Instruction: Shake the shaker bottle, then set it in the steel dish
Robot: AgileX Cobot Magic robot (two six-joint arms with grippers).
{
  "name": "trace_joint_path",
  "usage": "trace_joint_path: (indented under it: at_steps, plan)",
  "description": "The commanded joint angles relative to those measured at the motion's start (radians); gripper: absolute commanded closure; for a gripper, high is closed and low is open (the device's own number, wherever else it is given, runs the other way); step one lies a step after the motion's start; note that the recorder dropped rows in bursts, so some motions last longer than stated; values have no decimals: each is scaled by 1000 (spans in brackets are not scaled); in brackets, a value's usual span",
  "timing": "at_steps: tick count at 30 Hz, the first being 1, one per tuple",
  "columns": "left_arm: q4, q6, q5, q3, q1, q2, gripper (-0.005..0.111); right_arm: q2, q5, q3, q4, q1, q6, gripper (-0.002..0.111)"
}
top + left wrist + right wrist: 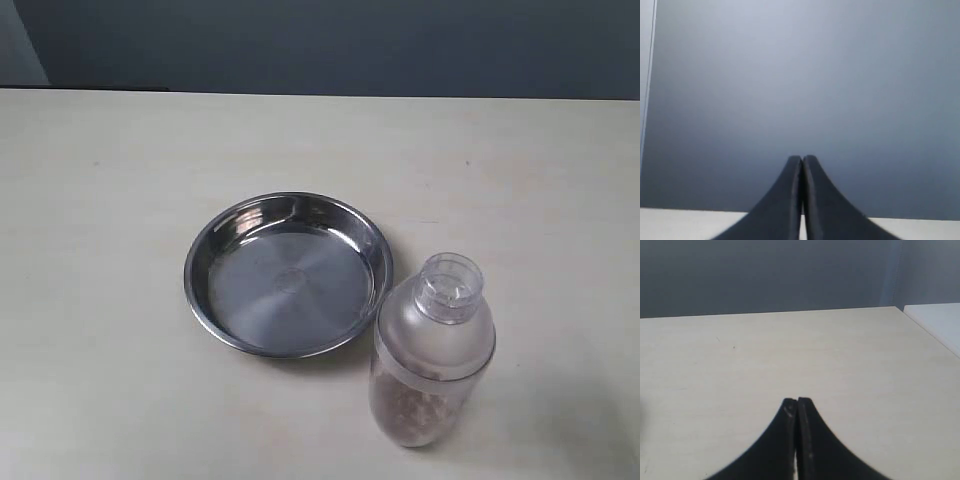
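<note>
We see the shaker bottle (pixel 432 355) standing upright on the pale table (pixel 100 200), outside the steel dish (pixel 285 285) and just beside the part of its rim that lies toward the right arm's side. Whether bottle and rim touch, we cannot tell. The bottle's body is frosted. Brownish-red grains show through its lower part, and the small clear cap (pixel 449 287) sits on its domed shoulder. The round, shiny dish rests flat on the table near the middle of the exterior view, its raised rim catching reflections.

In the left wrist view, we find the left gripper (pixel 802 160) with its two dark fingers pressed together and nothing between them. It faces a grey-blue wall (pixel 800 75), with a strip of table edge below. In the right wrist view, the right gripper (pixel 797 402) likewise has its fingers closed against each other, holding nothing, above bare tabletop.
</note>
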Motion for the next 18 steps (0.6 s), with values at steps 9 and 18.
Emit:
trace_joint_path:
  at_steps: [9, 18]
  plan:
    - [-51, -114, 424, -304, 0, 23, 106, -5, -14, 1, 1, -3, -2, 109]
    - [-323, -40, 468, -360, 0, 215, 106, -5, -14, 1, 1, -3, -2, 109]
